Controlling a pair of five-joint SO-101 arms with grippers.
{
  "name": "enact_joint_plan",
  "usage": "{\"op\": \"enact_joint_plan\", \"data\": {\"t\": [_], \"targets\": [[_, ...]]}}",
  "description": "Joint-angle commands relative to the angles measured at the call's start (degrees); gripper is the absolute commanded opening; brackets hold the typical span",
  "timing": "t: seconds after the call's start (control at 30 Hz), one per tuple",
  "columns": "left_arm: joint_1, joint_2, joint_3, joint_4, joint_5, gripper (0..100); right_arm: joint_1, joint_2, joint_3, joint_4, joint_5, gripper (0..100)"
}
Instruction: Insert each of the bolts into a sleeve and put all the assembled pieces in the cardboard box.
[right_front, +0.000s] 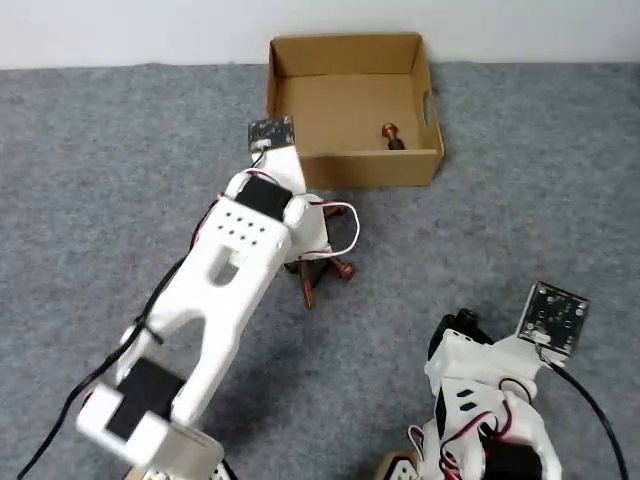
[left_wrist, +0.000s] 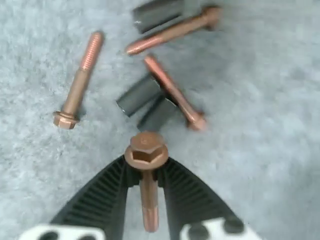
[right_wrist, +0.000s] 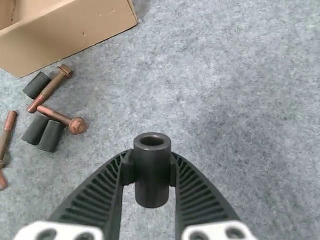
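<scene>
Bolt (left_wrist: 145, 150) is clamped in the left claw (left_wrist: 146, 172) over loose bolts (left_wrist: 77, 82) and sleeves (left_wrist: 139, 95) before the cardboard box (right_front: 370, 167); one assembled piece (right_front: 391, 136) is lodged inside. Sleeve (right_wrist: 151, 177) is gripped in the right claw (right_wrist: 151, 162). Insertion is judged in hand; shank and bore are to be aligned.

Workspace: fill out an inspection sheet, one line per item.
Surface: grey carpet.
Job's things: cardboard box holds one copper-headed piece; three loose bolts and three loose sleeves lie in front of it.
Clutter: nothing seen.
Hands: left hand shut on a bolt; right hand shut on a sleeve.
Cables: red and white wires loop off the left arm; black cable by the right arm.
Surroundings: pale wall behind the box.
</scene>
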Motion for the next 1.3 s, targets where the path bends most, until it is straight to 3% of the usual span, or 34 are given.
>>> {"op": "enact_joint_plan", "data": {"t": [0.0,0.13,0.3,0.63,0.87,0.97,1.13,1.27], "targets": [[0.62,-10.55,2.42,0.53,-3.87,0,-1.89,-0.84,-1.32,-0.57,0.79,0.7],[0.26,-21.36,9.98,-3.52,-7.91,0,-6.11,-0.75,-1.93,-0.13,0.79,0.7],[0.18,-36.04,23.34,-14.07,-11.96,0,-11.38,-0.75,-2.02,-0.13,0.79,0.8],[0.26,-63.12,49.01,-28.92,-11.96,0,-21.93,-0.57,-1.67,-0.92,0.97,0.8],[0.62,-81.76,62.73,-36.31,-12.13,0,-25.19,-0.57,0.00,-5.85,8.62,0.8],[0.70,-89.93,68.53,-39.21,-12.31,0,-31.16,-0.66,2.37,-7.52,11.52,0.8],[1.93,-103.30,78.37,-43.43,-18.99,0,-43.56,-0.57,4.84,-14.73,16.00,0.8],[4.84,-105.14,78.99,-43.43,-17.93,0,-46.02,-0.57,8.79,-20.53,23.12,0.8]]}}
